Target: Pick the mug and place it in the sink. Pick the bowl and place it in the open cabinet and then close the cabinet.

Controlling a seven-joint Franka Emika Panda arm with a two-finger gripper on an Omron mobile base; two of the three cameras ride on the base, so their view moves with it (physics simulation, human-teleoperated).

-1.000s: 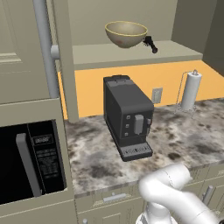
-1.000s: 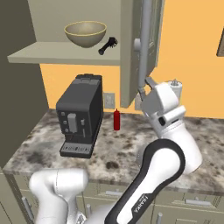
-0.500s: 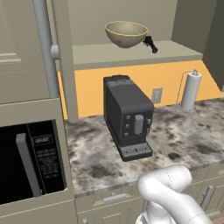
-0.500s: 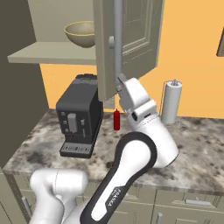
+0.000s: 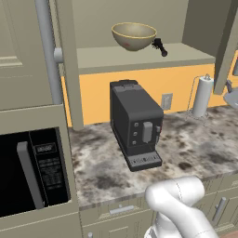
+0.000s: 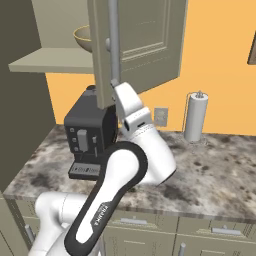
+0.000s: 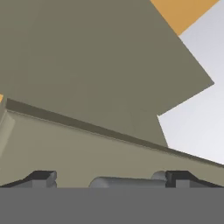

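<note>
Since the earlier frame the cabinet door [image 6: 137, 45] has swung further across the shelf opening, pushed by the arm, so that in the right base view it now hides most of the bowl [image 6: 82, 35]. Nearest the camera, the gripper [image 7: 109, 178] rides against the door's lower edge beside its silver handle [image 6: 114, 37], jaws spread wide and holding nothing — this is a push, not a grasp. Beyond stand the coffee machine [image 5: 136, 124] and paper towel roll [image 5: 201, 96] on the counter [image 5: 195, 148]. Farthest back, the bowl sits on the cabinet shelf [image 5: 139, 56]. Closing is the step in hand — the next move calls for pressing the door fully flush.
</note>
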